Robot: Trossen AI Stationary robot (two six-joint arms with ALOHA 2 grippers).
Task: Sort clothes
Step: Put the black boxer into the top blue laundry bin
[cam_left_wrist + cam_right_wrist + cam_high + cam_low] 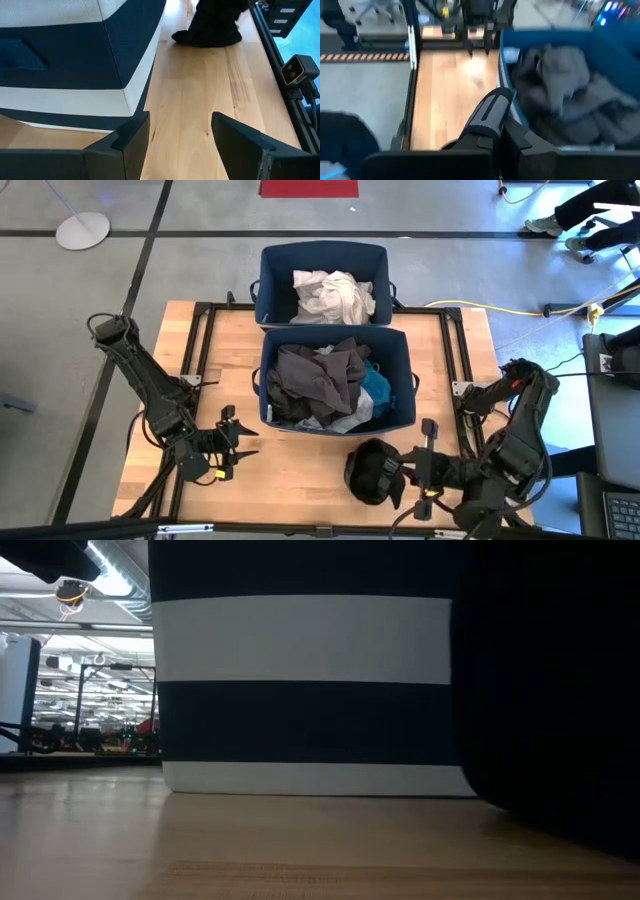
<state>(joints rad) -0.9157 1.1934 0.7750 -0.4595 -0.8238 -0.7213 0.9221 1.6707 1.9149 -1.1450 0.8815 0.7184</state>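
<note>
A black garment (pixel 368 472) hangs from my right gripper over the table in front of the near navy bin (pixel 266 380); it also shows in the left wrist view (pixel 212 27) and the low view (pixel 560 690). That bin holds dark grey (pixel 315 380), turquoise (pixel 376 392) and white clothes. The far bin (pixel 264 280) holds white clothes (pixel 335 295). My right gripper (pixel 402 470) is shut at the black garment's right edge; in its wrist view (pixel 502 117) the garment (pixel 340 140) is caught between the fingertips. My left gripper (pixel 240 443) is open and empty, left of the near bin (pixel 75 60). My right gripper's shut fingers stand at the black garment's right edge (pixel 388 470), level, coming from the table's right. They grip it; black cloth shows between them in the wrist view. The garment is held up over the table.
A dark metal frame (pixel 455 350) runs round the table top. Bare wood (pixel 300 480) lies between the two grippers along the near edge. A camera (pixel 297 70) sits on the frame rail. Cables and a person's feet (pixel 560 225) show on the floor beyond.
</note>
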